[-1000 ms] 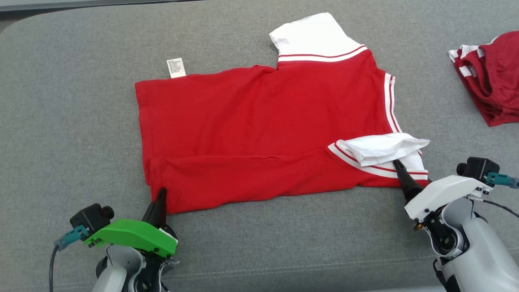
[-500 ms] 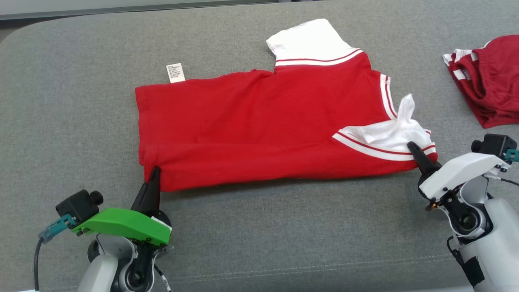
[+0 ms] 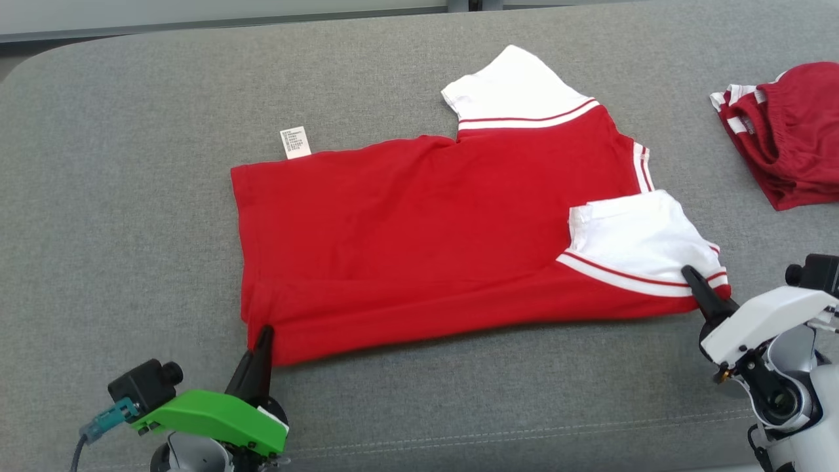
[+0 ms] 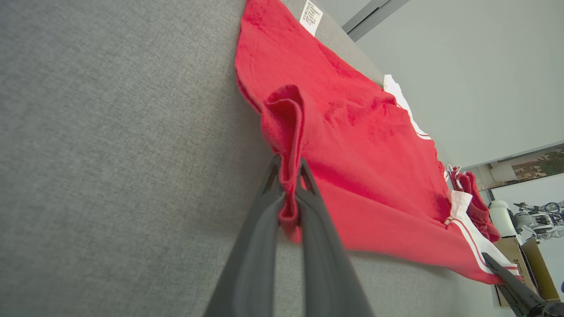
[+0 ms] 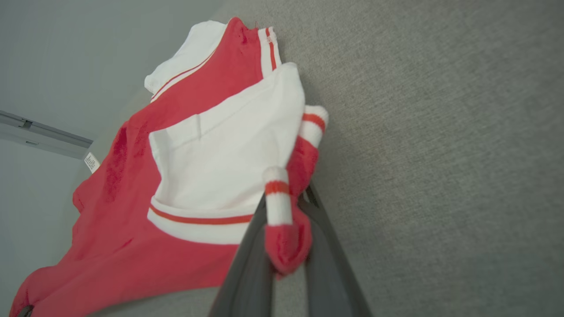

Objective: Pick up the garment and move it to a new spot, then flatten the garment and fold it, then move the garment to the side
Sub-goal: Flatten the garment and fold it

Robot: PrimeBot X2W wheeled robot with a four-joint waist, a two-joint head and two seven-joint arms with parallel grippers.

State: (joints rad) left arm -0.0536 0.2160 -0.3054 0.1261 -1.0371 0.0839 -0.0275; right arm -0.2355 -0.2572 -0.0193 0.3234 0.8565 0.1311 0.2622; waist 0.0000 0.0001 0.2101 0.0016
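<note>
While left gripper (image 3: 264,332) pinches the garment (image 3: 419,229), right gripper (image 3: 688,273) does likewise.

A wide desk (image 3: 131,131) covered in grey woven fabric takes up most of the room seen here; its far left corner is rounded, and a stitched seam (image 3: 524,436) runs along it near the front edge. Behind it rises a plain, pale grey-green wall (image 4: 462,66) crossed by a darker grey rail (image 4: 365,17). Light is even and soft, with faint shadows. Off the desk's far end stands an open cardboard box (image 4: 533,264).
</note>
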